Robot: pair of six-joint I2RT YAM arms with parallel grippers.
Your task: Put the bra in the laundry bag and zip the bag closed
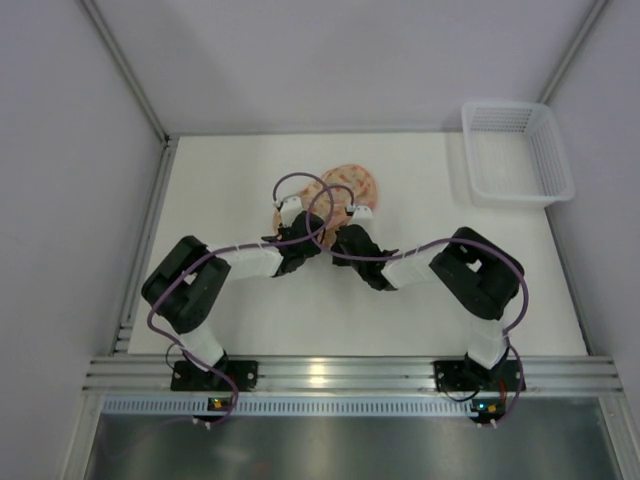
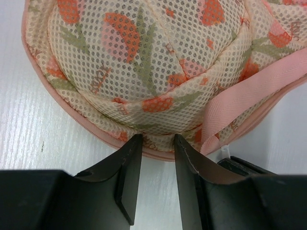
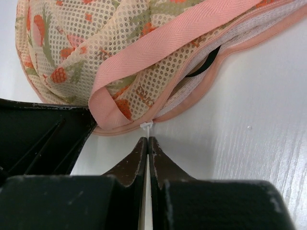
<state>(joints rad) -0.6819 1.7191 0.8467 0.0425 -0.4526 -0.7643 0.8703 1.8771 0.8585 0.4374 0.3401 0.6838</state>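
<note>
Laundry bag (image 1: 350,185): domed mesh pouch, orange-pink floral print, pink rim and strap (image 3: 192,33). Lies dome up on table (image 1: 250,320), toward 12 o'clock of centre. Rim seam partly gaping.

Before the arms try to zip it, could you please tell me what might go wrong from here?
1. The right gripper is shut just below the white zipper tab. Whether it truly pinches the tab is unclear, so a pull may slip off.
2. The left gripper has its jaws apart at the pink rim. Unclamped, the laundry bag could slide instead of zipping.
3. The open gap shows something dark inside, which might snag the zipper.
</note>
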